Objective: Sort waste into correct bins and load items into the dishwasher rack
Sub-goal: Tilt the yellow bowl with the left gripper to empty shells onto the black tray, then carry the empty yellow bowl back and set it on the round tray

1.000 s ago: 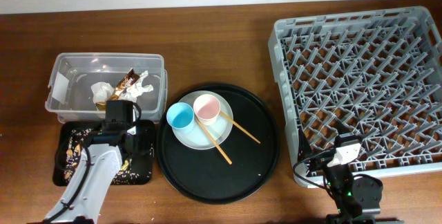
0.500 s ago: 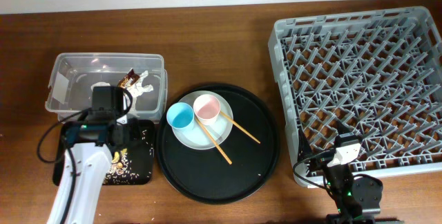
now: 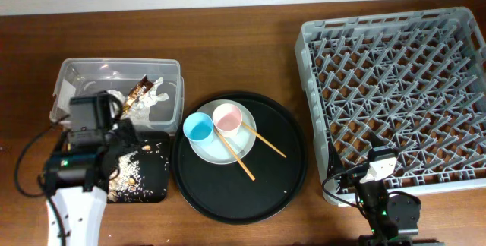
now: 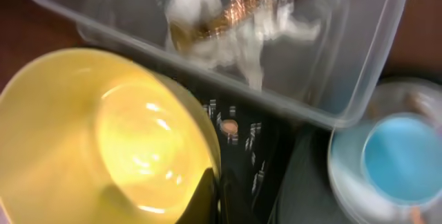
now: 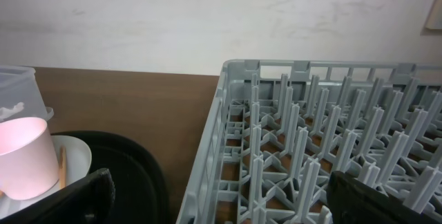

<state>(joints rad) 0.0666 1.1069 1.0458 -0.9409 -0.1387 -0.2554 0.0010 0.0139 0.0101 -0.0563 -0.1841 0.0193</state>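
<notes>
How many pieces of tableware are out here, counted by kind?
cups: 2, the blue cup and the pink cup
plate: 1
yellow bowl: 1
chopsticks: 2
Total: 6

Brown wooden table (image 3: 228, 56), clear plastic tub (image 3: 114, 65), shallow black tray (image 3: 156, 179) just beside, round black tray (image 3: 277, 178), grey dishwasher rack (image 3: 307, 86)

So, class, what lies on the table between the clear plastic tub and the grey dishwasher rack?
The overhead view shows the round black tray there, carrying a pale plate with the blue cup, pink cup and chopsticks.
</notes>
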